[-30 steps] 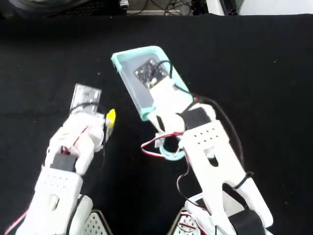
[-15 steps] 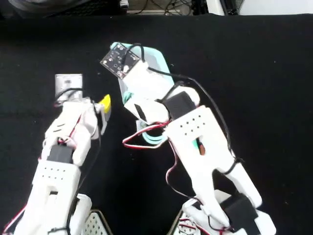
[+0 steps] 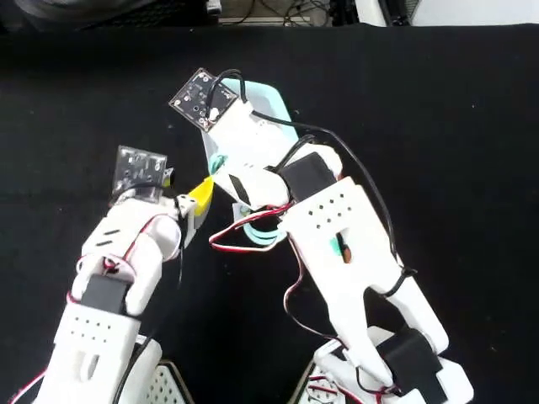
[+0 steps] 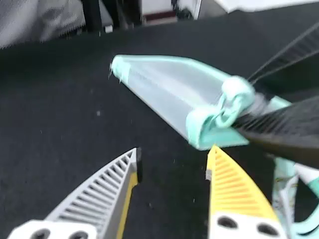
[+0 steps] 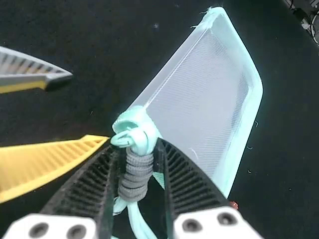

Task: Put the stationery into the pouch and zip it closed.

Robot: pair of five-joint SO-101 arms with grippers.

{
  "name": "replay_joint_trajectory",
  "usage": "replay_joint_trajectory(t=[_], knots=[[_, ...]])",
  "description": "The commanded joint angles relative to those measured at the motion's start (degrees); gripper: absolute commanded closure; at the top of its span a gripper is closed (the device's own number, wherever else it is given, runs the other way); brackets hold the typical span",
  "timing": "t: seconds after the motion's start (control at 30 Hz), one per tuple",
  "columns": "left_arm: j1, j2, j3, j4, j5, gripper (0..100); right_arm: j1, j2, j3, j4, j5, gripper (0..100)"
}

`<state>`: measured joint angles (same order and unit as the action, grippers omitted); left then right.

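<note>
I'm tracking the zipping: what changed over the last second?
The right gripper, now shut on the zipper pull cord, rose and swung to the left. The open left gripper drew away, then returned beside the pouch. The pouch moved with the right gripper.

The left arm (image 3: pixel 118 252) and right arm (image 3: pixel 354 252) are both showing white plastic shells, each carrying black motor blocks (image 3: pixel 307 177) and grids of small round holes. Red and white wires (image 3: pixel 232 244) are trailing from the joints, along with a thin black cable (image 3: pixel 370 194). A dark circuit board (image 3: pixel 200 99) is capping each wrist. The left pincer (image 4: pixel 173 152) is wearing one grey ribbed finger and one yellow. The right pincer (image 5: pixel 139 149) is wearing black ribbed fingers on white bases with screw holes.
</note>
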<state>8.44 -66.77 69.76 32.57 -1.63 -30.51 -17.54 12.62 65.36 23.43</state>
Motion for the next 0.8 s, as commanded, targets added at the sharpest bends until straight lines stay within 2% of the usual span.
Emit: replay_joint_trajectory(t=[0.0,0.23,0.43,0.77], knots=[[-1.36,7.56,-5.58,-3.78,-0.35,77,-0.62,-0.48,-4.09,0.53,0.26,98.5],[-1.54,16.97,-9.1,-5.63,-0.35,77,-0.62,-0.48,-7.6,4.84,0.35,98.5],[-1.54,13.89,-9.01,-5.36,-0.35,77,-0.62,-0.13,-7.6,4.66,0.35,98.5],[-1.45,6.15,-10.24,-0.44,-0.35,77,-0.62,-0.04,-7.6,4.66,0.35,98.5]])
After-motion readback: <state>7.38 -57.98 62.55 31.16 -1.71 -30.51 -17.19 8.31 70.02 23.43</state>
